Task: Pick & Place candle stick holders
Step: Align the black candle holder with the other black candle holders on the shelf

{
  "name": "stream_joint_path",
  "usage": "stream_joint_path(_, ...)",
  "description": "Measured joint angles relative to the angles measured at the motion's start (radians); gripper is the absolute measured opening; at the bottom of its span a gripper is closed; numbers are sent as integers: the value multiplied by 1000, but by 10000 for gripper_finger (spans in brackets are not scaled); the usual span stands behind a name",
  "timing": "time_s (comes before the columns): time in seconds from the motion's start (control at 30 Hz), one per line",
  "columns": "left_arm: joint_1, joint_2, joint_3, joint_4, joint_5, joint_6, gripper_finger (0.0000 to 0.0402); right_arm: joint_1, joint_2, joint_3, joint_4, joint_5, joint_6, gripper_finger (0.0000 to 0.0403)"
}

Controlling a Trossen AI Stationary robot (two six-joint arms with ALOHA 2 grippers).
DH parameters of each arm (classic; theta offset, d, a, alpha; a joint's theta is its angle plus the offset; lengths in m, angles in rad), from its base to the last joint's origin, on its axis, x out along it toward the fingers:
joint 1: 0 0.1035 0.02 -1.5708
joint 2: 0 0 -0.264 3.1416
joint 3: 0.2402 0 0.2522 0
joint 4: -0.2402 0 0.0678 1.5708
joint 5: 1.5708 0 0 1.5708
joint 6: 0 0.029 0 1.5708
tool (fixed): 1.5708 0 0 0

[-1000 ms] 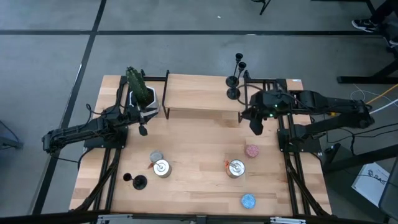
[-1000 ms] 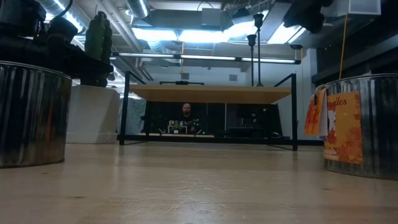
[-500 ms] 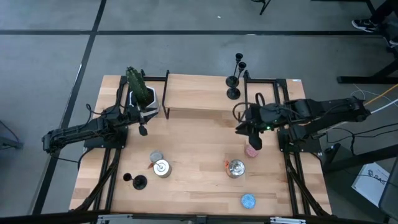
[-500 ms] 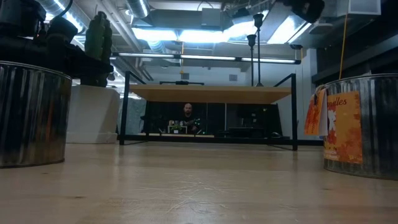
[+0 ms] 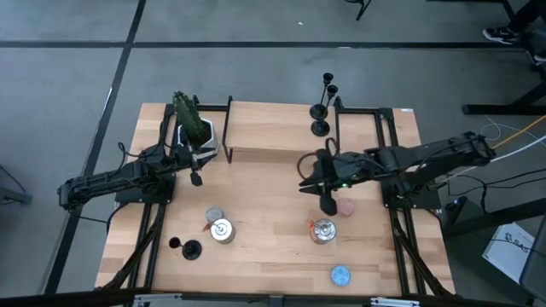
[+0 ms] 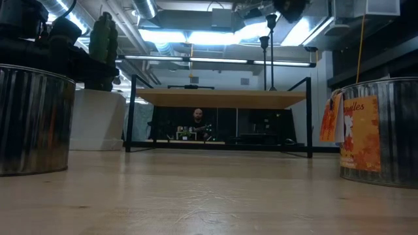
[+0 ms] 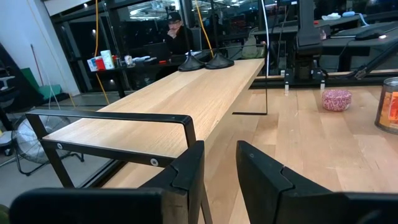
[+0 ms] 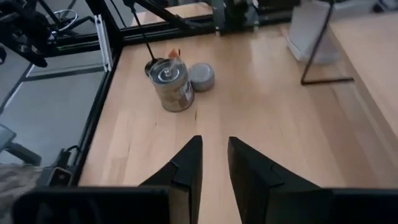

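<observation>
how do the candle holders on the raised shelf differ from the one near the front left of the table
The candle stick holders on the shelf stand as a close group at the raised shelf's right end, near the back; the lone holder stands by itself on the table top near the front left corner. The shelf group is behind and to the left of the right arm's base; the lone one sits near a silver tin. All are matte black and upright.

**Non-task items on the table**

Light wooden tabletop [image 5: 264, 213] carries two round silver tins [image 5: 221, 228] [image 5: 323, 230], a pink disc [image 5: 346, 206], a blue disc [image 5: 340, 275], a raised wooden shelf [image 5: 273, 128] and a green cactus [image 5: 189, 115].
</observation>
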Motion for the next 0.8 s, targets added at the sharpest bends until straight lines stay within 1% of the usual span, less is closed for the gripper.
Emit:
stream_joint_path(0.2,0,0,0,0,0,0,88,0,96,0,167,4,-75,79)
stream_joint_path(0.3,0,0,0,0,0,0,88,0,139,0,224,35,-103,79)
stream_joint_path(0.37,0,0,0,0,0,0,88,0,164,0,243,50,-106,79)
stream_joint_path(0.57,0,0,0,0,0,0,88,0,220,0,266,50,-105,79)
stream_joint_path(0.8,0,0,0,0,0,0,88,0,239,0,262,51,-105,79)
